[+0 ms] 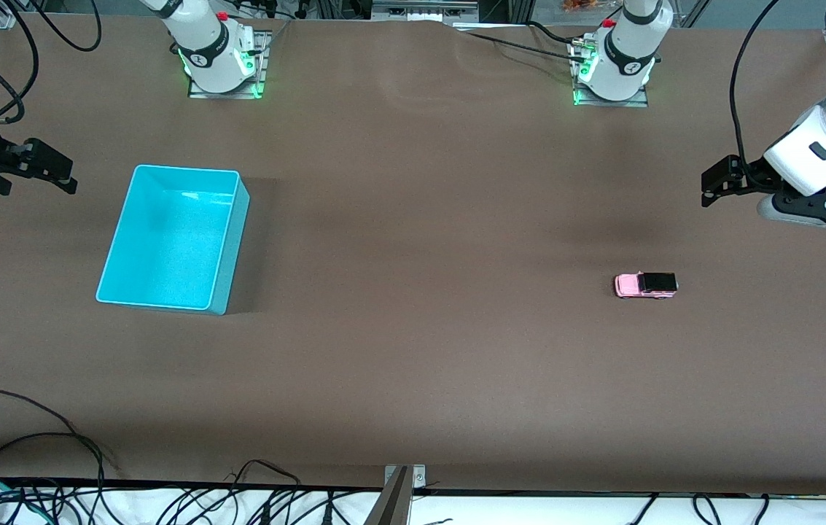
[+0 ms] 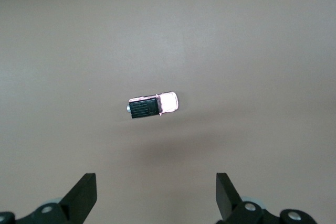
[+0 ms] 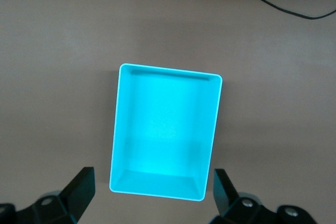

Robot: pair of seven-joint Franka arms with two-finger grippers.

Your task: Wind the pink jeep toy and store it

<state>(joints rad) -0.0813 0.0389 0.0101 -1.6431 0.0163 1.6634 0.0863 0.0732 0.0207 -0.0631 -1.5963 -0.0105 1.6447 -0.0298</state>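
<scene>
Since nothing gripped yet, I see L gripper (image 2: 155, 198) spread wide over pink jeep toy (image 1: 646, 285), R gripper (image 3: 152, 195) spread, waiting over cyan bin (image 1: 137, 219).

text: none legible | labels: none | numbers: none | signs: none

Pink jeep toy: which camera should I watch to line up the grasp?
Use the left wrist view: the pink jeep toy sits mid-frame on bare table, ahead of the open left gripper. The front view shows it small, toward the left arm's end. The right wrist view shows only the cyan bin.
</scene>
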